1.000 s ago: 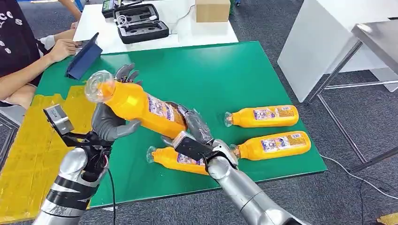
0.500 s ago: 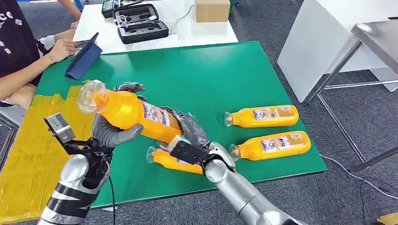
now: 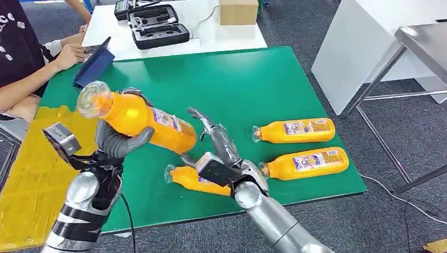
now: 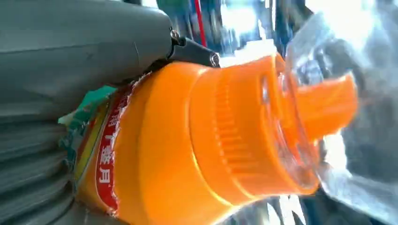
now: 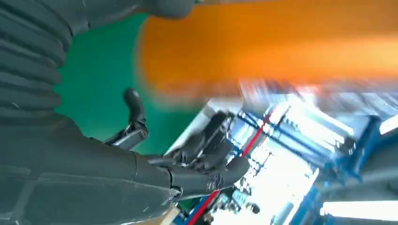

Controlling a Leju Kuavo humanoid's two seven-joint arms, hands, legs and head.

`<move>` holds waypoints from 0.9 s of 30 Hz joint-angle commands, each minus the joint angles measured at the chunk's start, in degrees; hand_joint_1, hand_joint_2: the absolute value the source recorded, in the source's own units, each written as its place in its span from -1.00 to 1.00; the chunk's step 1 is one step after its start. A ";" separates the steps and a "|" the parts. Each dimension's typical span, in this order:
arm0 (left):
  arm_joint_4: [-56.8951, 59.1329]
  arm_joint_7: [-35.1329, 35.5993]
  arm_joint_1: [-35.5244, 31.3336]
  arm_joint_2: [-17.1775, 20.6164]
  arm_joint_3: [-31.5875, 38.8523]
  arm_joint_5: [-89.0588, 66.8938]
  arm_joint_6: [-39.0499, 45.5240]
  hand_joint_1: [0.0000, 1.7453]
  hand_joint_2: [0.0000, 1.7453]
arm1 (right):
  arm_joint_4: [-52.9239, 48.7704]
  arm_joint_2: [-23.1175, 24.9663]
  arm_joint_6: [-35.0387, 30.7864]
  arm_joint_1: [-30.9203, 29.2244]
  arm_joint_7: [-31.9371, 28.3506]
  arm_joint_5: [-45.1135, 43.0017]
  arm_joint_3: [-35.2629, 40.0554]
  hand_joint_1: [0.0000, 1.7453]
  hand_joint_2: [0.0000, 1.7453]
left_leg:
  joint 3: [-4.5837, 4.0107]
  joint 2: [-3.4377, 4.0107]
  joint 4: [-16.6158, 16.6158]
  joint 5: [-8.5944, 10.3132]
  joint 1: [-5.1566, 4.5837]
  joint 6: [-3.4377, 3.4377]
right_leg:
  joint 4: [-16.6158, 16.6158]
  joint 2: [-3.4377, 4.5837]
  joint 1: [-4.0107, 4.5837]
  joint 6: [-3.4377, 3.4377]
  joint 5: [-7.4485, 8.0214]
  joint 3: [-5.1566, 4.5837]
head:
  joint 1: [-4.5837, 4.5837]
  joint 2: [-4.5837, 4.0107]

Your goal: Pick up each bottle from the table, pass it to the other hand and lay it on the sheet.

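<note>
My left hand [image 3: 120, 140] grips an orange bottle [image 3: 138, 120] [image 4: 197, 140] around its middle and holds it in the air, clear cap end pointing up and to the left over the yellow sheet's [image 3: 31, 168] far end. My right hand [image 3: 217, 141] is just right of the bottle's base with its fingers spread, touching nothing; the bottle shows as an orange blur [image 5: 272, 42] in the right wrist view. Three more orange bottles lie on the green table [image 3: 248, 84]: one [image 3: 197, 180] under my right wrist, two [image 3: 295, 130] [image 3: 307, 163] at the right.
A person sits at the far left with a hand [image 3: 71, 54] by a blue tablet case [image 3: 94, 66]. Behind the green table stands a white table with black cases [image 3: 158, 26] and a cardboard box [image 3: 239, 11]. A white bench [image 3: 379, 47] stands to the right.
My right hand has let go of the bottle's base and spread its fingers. My left hand closed around the bottle and stayed about where it was.
</note>
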 commanded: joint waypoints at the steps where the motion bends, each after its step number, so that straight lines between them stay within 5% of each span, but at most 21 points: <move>1: 18.60 -0.40 -8.97 1.02 2.77 -27.86 19.55 1.00 1.00 | -10.36 -2.37 -0.76 2.81 1.77 -1.19 -1.49 -1.00 1.00 | 0.74 -0.40 0.13 -0.38 0.14 -0.12 | 0.15 -0.15 0.10 -0.23 -0.46 0.79 | 0.02 0.00; 5: 27.02 5.39 -11.82 2.94 4.92 -51.04 31.00 1.00 1.00 | -17.32 -3.31 0.04 5.43 2.34 -3.15 -2.80 -1.00 1.00 | 0.59 -0.30 0.06 -0.26 0.07 -0.07 | 0.09 -0.11 0.03 -0.16 -0.34 0.64 | 0.02 0.00; 12: 37.23 17.19 -14.45 4.82 11.54 -85.03 32.93 1.00 1.00 | -25.63 -6.65 -1.69 9.69 2.68 -0.36 -3.60 -1.00 1.00 | 0.37 -0.11 -0.01 -0.17 0.06 -0.07 | 0.00 -0.04 0.03 -0.13 -0.18 0.37 | 0.00 0.00; 16: 38.74 18.00 -15.30 4.78 11.89 -86.97 32.93 1.00 1.00 | -25.91 -6.67 -1.68 9.74 2.90 -0.07 -3.74 -1.00 1.00 | 0.43 -0.13 0.05 -0.23 0.05 -0.07 | 0.06 -0.02 0.02 -0.13 -0.24 0.41 | 0.02 0.00; 23: 55.93 38.64 -18.98 12.12 1.22 -101.37 30.57 1.00 1.00 | -25.72 -8.23 -1.86 14.51 6.53 6.46 -4.95 -1.00 1.00 | 0.71 -0.09 0.02 -0.33 0.09 -0.10 | 0.03 0.04 0.04 -0.20 -0.33 0.70 | 0.04 0.00; 27: 60.73 39.14 -19.95 11.39 3.11 -99.95 26.43 1.00 1.00 | -25.09 -7.73 -0.14 15.79 7.38 6.51 -5.58 -1.00 1.00 | 0.22 0.14 -0.05 -0.09 0.03 -0.05 | -0.02 0.09 0.01 -0.10 -0.09 0.14 | 0.02 0.00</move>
